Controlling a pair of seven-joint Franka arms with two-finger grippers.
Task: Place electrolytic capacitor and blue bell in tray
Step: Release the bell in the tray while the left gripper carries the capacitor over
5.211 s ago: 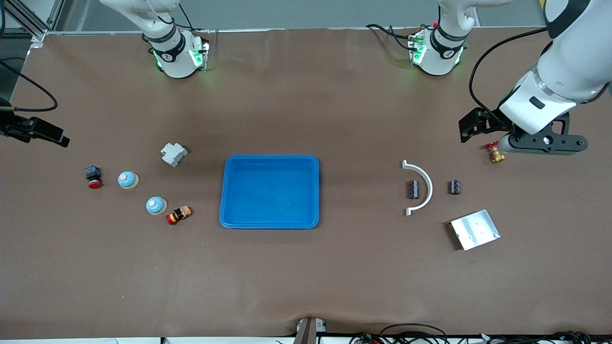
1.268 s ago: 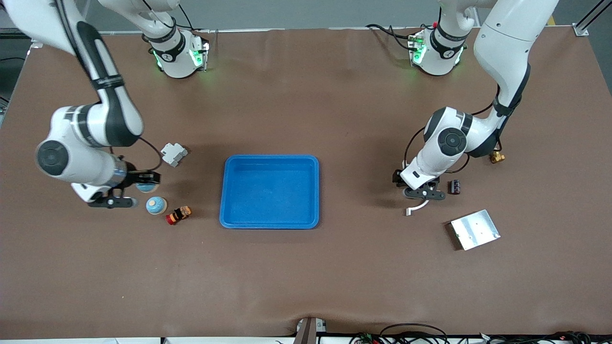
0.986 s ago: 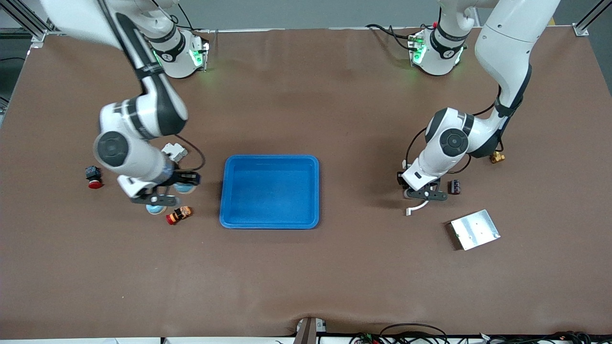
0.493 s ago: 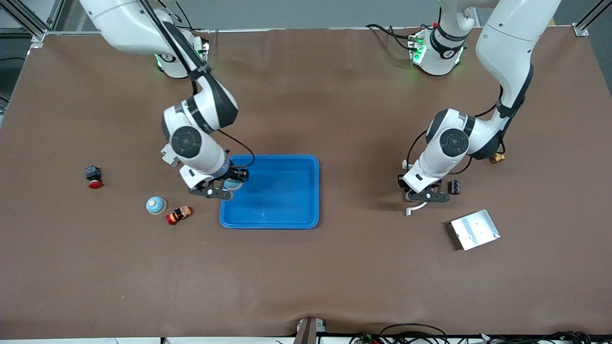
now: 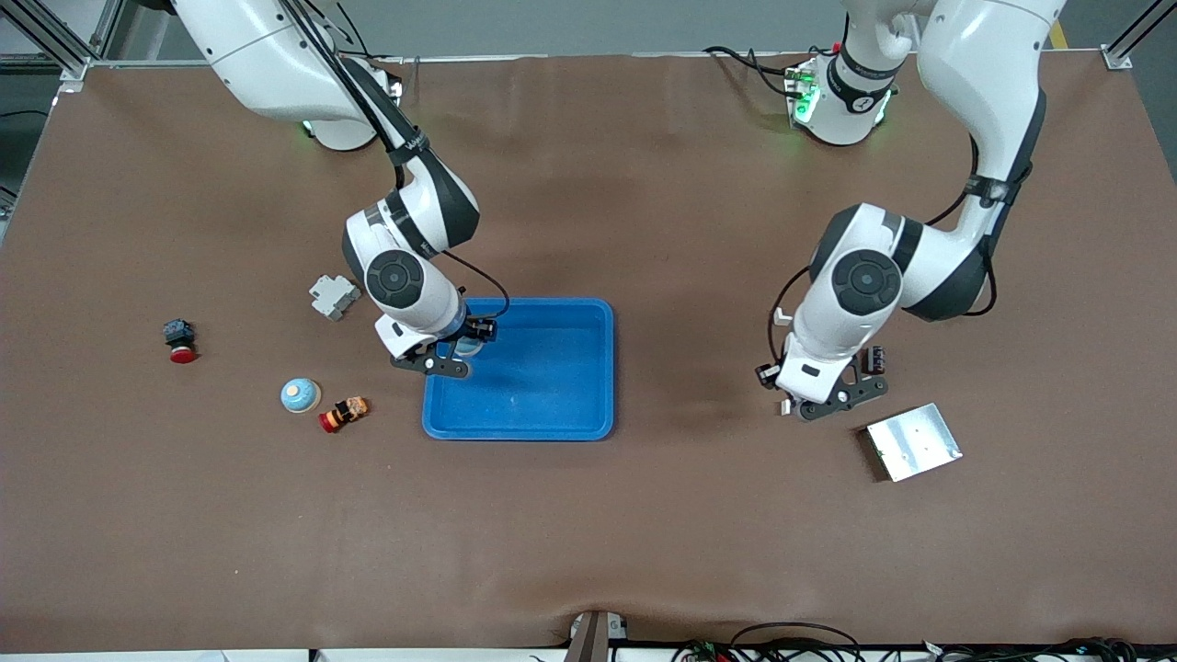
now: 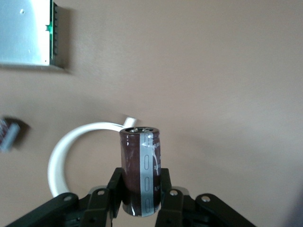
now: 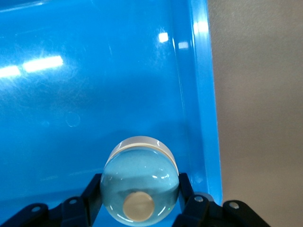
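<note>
- The capacitor is a dark maroon cylinder with a silver stripe down its side and a flat top end.
- The bell is a pale-blue dome with a cream button at its crown and a white base ring.
- The tray is a shallow bright-blue rectangle with rounded corners and a raised rim, at mid-table.
- The left arm reaches down from its base, its elbow bent toward its own end of the table; the left gripper hangs over bare table above a white arc, near a silver plate.
- Its fingers are clamped on the capacitor's lower body, the rest jutting out past the tips.
- The right arm bends forward and down to the tray; the right gripper hangs over the tray's corner nearest the right arm's base, just inside the rim.
- Its fingers are closed on the bell's sides, the dome facing the wrist camera.
- A second bell and a second capacitor rest on the table.
</note>
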